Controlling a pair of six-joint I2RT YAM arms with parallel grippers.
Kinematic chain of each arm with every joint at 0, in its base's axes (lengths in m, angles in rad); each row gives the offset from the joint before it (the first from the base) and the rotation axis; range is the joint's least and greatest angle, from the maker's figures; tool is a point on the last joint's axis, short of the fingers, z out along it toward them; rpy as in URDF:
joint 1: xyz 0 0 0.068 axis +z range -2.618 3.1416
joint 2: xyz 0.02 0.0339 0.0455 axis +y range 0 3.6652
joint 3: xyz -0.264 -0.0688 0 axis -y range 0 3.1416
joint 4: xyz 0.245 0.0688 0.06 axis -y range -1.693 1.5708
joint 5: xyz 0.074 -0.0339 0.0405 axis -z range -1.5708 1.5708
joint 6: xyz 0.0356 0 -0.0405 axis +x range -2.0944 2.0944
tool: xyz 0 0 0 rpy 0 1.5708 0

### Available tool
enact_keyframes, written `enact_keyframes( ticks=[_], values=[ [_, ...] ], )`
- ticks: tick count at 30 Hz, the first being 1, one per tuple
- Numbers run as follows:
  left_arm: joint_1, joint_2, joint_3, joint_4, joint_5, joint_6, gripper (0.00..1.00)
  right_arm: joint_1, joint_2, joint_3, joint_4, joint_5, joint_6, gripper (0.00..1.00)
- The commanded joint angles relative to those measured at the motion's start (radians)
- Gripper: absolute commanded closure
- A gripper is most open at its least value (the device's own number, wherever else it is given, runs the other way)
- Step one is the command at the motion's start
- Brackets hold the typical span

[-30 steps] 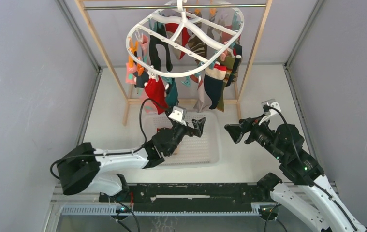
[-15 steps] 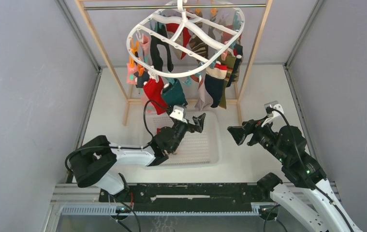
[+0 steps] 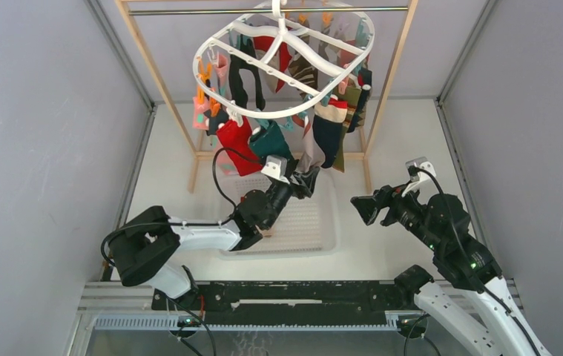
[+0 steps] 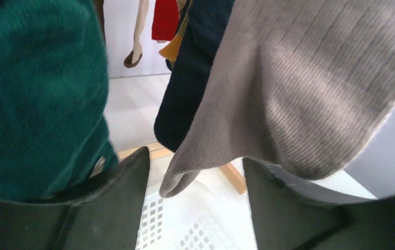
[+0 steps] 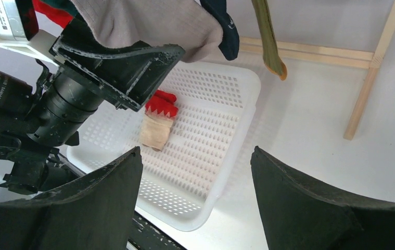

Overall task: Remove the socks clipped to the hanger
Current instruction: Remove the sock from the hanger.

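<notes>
top: left end effector (image 3: 304,179) spread beneath the hanger (image 3: 282,31), at the grey sock (image 3: 309,152).
left wrist: the sock's toe hangs between the jaws, unpinched. reach higher before you close, then pull straight down.
right wrist: right end effector (image 5: 195,156) spread, empty, facing the basket (image 5: 252,104).

Left gripper (image 3: 302,180) is hemmed in up here: teal sock (image 4: 34,94) crowds its left side, and grey sock (image 4: 299,88) hangs over the right finger, toe dangling into the open gap. Navy sock (image 4: 190,88) is just beyond. Free air only below, down to the basket (image 4: 200,234). Right gripper (image 3: 362,206) has room ahead; rack post (image 5: 372,73) stands off to its right.
</notes>
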Motion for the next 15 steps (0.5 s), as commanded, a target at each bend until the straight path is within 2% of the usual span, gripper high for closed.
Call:
enact_keyframes(
  ticks=[1, 3, 5, 8, 12, 15],
  values=[
    [0.006, 0.004, 0.059, 0.057, 0.015, -0.018, 0.44, -0.009, -0.015, 0.008, 0.012, -0.008, -0.013, 0.17],
    [0.007, 0.007, 0.062, 0.046, 0.015, -0.022, 0.62, -0.011, -0.019, 0.005, 0.013, -0.007, -0.013, 0.17],
    [0.007, 0.007, 0.061, 0.045, 0.017, -0.023, 0.69, -0.011, -0.022, 0.003, 0.009, -0.009, -0.014, 0.17],
    [0.008, 0.000, 0.058, 0.042, 0.023, -0.025, 0.73, -0.013, -0.025, 0.000, 0.010, -0.010, -0.014, 0.17],
    [0.007, -0.030, 0.060, -0.001, 0.058, -0.038, 0.98, -0.015, -0.026, 0.000, 0.013, -0.015, -0.011, 0.17],
    [0.008, -0.073, 0.070, -0.080, 0.093, -0.053, 1.00, -0.017, -0.024, 0.000, 0.021, -0.021, -0.008, 0.17]
  ],
)
